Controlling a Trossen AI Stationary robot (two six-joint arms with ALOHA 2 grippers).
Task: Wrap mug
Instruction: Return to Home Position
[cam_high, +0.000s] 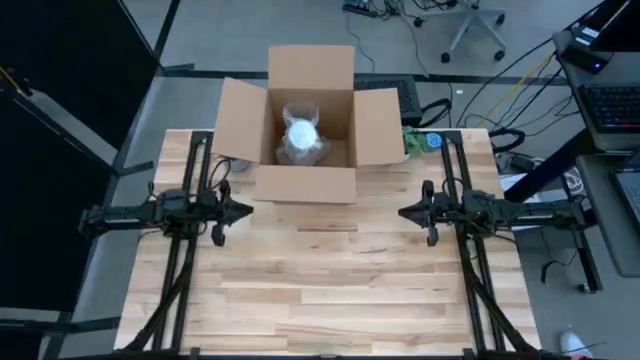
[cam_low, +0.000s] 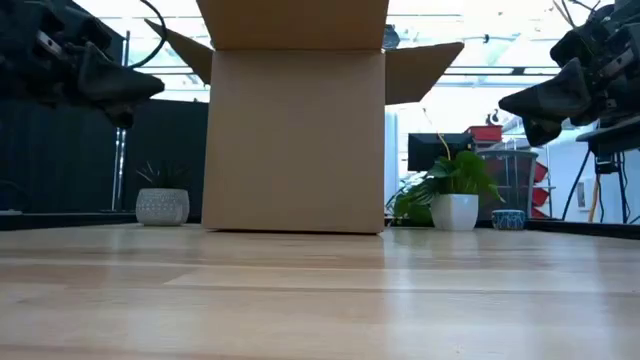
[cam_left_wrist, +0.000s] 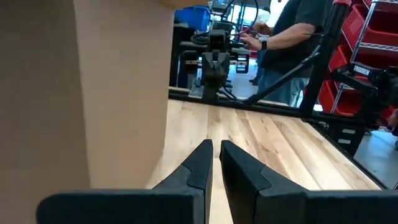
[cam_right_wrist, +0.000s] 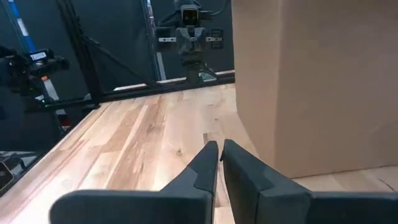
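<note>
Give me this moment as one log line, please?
left gripper: shut, empty, raised over table, left side | right gripper: shut, empty, raised over table, right side | cardboard box: flaps open, bubble-wrap bundle inside

We see a tabletop of pale wood strips, smooth with a soft satin sheen. On it, the cardboard box is plain brown paperboard with a matt face. Inside, we make out a bundle of clear bubble wrap, shiny, crinkled plastic. The left end effector and right end effector have smooth, matt black fingers, seemingly plastic.
</note>
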